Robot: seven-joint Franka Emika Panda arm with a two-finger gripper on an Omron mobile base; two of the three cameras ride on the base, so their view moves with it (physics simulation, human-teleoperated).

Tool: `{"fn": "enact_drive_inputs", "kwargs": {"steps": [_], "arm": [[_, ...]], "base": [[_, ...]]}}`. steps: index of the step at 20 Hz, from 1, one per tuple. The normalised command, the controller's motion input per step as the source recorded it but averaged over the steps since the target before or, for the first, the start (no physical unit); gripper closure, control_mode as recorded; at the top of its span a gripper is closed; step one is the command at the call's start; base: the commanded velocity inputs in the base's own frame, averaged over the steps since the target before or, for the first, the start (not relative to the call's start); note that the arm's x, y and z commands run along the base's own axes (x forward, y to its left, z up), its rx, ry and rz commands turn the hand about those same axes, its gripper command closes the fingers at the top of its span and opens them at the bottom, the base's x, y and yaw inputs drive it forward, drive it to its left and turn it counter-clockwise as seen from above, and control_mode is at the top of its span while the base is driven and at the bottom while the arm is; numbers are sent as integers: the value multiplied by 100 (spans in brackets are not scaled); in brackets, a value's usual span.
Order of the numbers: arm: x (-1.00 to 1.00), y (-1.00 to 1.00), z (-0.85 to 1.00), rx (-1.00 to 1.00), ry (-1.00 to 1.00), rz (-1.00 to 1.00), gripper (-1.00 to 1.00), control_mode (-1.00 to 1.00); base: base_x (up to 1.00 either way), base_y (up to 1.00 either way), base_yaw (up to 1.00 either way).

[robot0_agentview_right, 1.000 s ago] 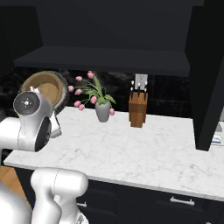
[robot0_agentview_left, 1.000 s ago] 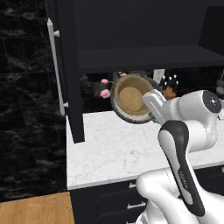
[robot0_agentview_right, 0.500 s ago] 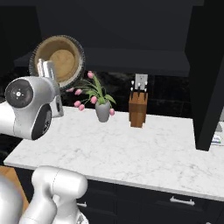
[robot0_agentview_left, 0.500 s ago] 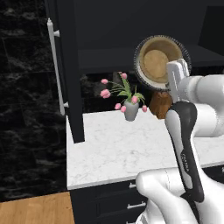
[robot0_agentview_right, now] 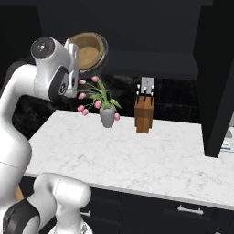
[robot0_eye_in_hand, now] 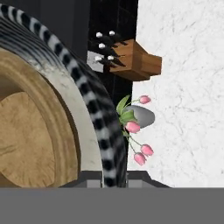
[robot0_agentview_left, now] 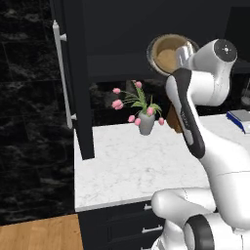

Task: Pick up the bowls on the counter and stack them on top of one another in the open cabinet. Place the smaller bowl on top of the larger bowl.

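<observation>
Gripper (robot0_eye_in_hand: 114,175) pinches larger bowl (robot0_eye_in_hand: 94,113) rim, smaller bowl (robot0_eye_in_hand: 30,135) nested inside; open cabinet (robot0_agentview_right: 151,57) shelf lies just ahead.

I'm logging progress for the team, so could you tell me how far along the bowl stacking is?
Done: the smaller bowl already sits inside the larger bowl, and both are off the counter. In hand: the gripper clamps the larger bowl's rim, holding the tilted pair high by the cabinet shelf. Left: setting them inside and letting go.
</observation>
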Motion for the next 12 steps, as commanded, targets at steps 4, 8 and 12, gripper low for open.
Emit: {"fn": "enact_drive_inputs", "kwargs": {"steps": [4, 8, 12], "arm": [[95, -12, 0, 0, 9, -3, 100, -100], [100, -11, -1, 0, 15, -4, 100, -100], [100, -12, 0, 0, 13, -3, 100, -100]], "base": [[0, 0, 0], [0, 0, 0], [0, 0, 0]]}}
